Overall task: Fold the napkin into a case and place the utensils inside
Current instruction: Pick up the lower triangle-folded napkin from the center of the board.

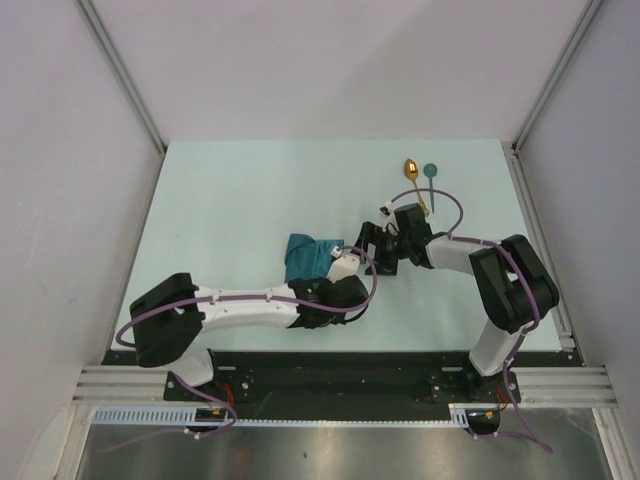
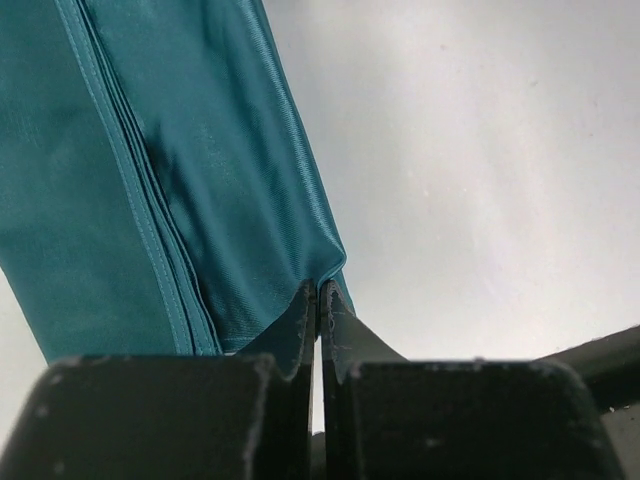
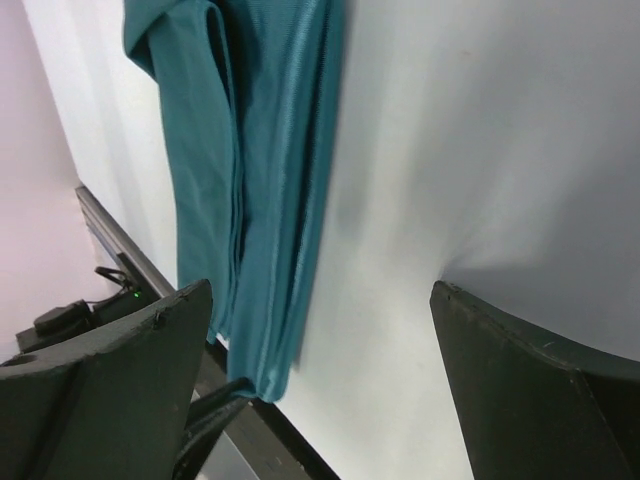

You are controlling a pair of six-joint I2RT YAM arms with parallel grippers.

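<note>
Pinching the folded napkin (image 2: 200, 200) by its corner, the left claw (image 2: 318, 300) likely steadies it, while the right claw (image 3: 320, 290) hangs spread nearby.

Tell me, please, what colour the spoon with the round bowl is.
The round-bowled spoon is teal, like the napkin; the top external view shows it best.

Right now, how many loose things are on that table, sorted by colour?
Teal: 2 (the folded napkin and the teal spoon)
Gold: 1 (the gold spoon)
Total: 3
</note>
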